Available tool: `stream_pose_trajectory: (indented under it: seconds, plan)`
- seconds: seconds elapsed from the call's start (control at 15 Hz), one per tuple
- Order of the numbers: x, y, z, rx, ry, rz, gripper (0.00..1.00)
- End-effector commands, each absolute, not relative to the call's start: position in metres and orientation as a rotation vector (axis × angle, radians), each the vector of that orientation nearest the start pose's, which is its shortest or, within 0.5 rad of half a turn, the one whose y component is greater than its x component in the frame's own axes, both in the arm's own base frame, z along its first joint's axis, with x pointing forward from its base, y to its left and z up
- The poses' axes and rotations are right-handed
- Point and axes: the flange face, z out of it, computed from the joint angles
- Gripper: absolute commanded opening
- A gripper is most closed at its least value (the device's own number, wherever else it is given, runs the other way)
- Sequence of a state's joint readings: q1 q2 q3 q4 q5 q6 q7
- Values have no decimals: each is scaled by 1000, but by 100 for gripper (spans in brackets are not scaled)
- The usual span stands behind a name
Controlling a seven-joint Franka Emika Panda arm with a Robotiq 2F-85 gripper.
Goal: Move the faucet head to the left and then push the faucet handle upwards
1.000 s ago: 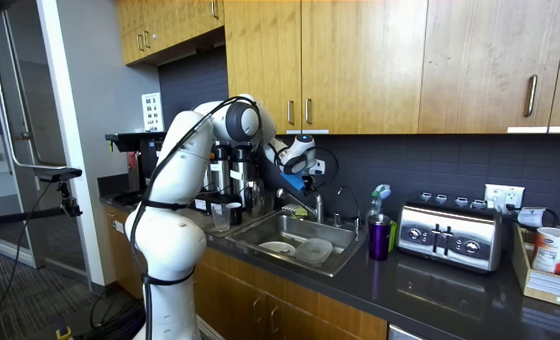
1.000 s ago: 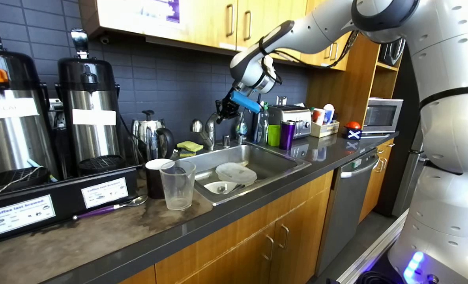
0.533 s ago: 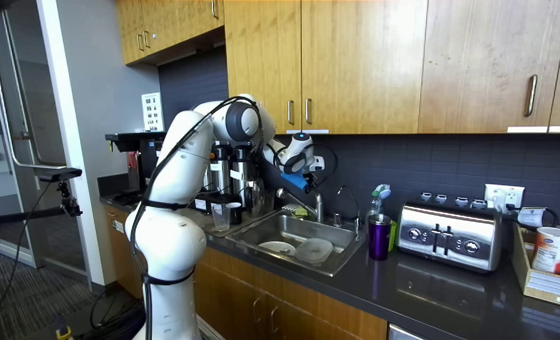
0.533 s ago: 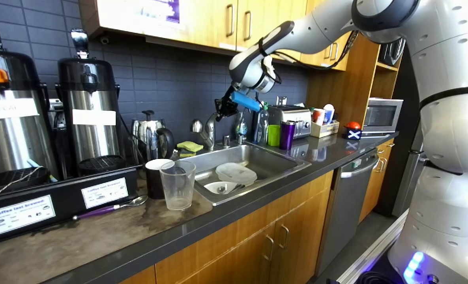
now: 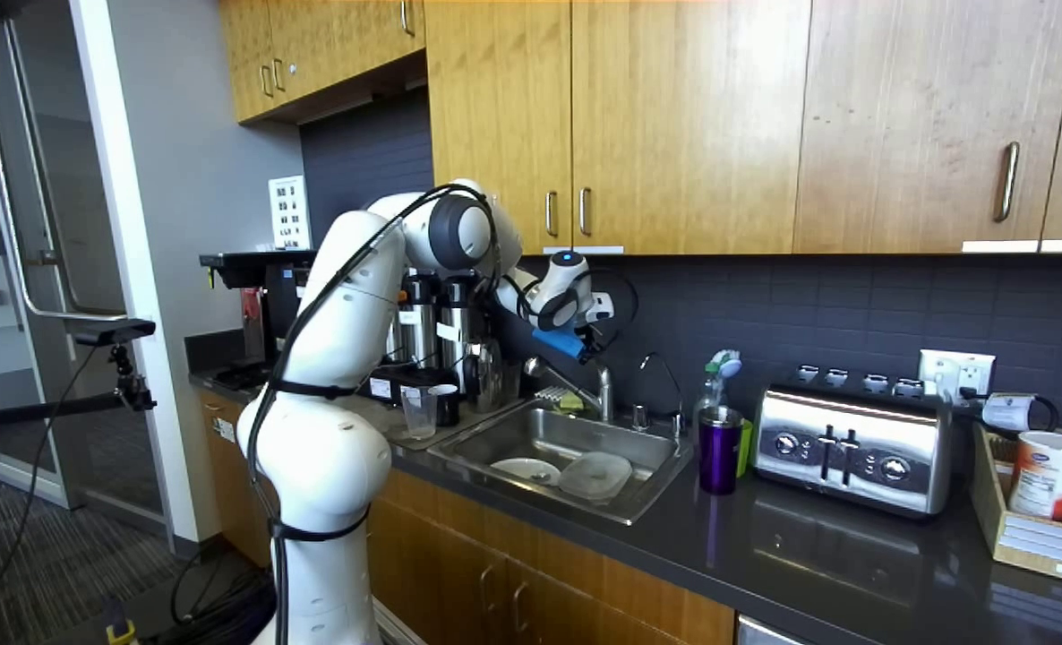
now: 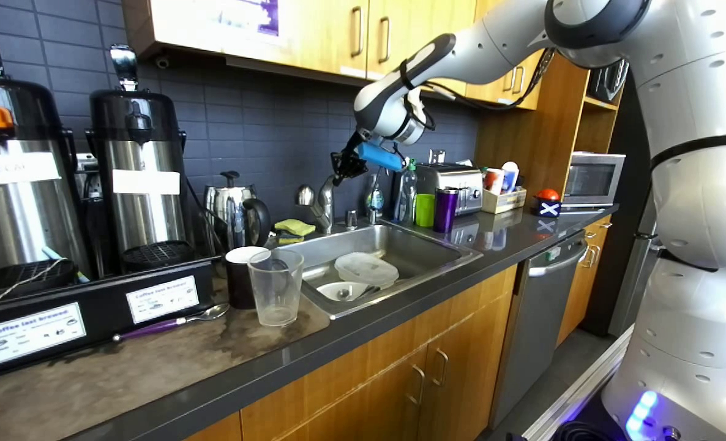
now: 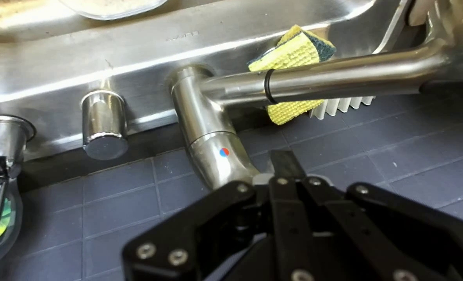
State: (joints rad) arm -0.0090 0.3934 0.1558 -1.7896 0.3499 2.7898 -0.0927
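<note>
The silvery faucet stands at the back of the sink. Its faucet head (image 5: 533, 365) is the rounded spout end, swung toward the coffee-pot side; it also shows in an exterior view (image 6: 305, 195). In the wrist view the spout runs right, above a sponge. The faucet handle (image 7: 224, 152) tops the faucet body and bears a red-and-blue dot; its far end is hidden behind my gripper. My gripper (image 7: 288, 164) is shut, its fingers together with nothing seen between them. It is right beside the handle; I cannot tell if they touch. In an exterior view the gripper (image 6: 340, 174) covers the handle's top.
A tiled wall (image 5: 809, 313) is close behind the faucet. A yellow sponge (image 7: 294, 54) lies under the spout. A slim tap (image 5: 670, 372), a purple cup (image 5: 720, 452) and a toaster (image 5: 853, 448) stand beyond the sink. A kettle (image 6: 231, 214) stands on the opposite side.
My gripper has shifted slightly up beside the handle, and the wrist has moved a little. It looks shut throughout. The spout and faucet show no visible movement.
</note>
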Motion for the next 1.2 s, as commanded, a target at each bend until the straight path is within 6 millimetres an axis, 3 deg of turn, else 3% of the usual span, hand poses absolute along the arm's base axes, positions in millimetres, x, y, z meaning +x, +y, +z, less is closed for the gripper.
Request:
stream_pose_trajectory:
  seconds: [0.0,1.13]
  plan:
    - [697,79,414,-2725,61,-946,0]
    - [701,91,433,-2709,-58,-1216,0]
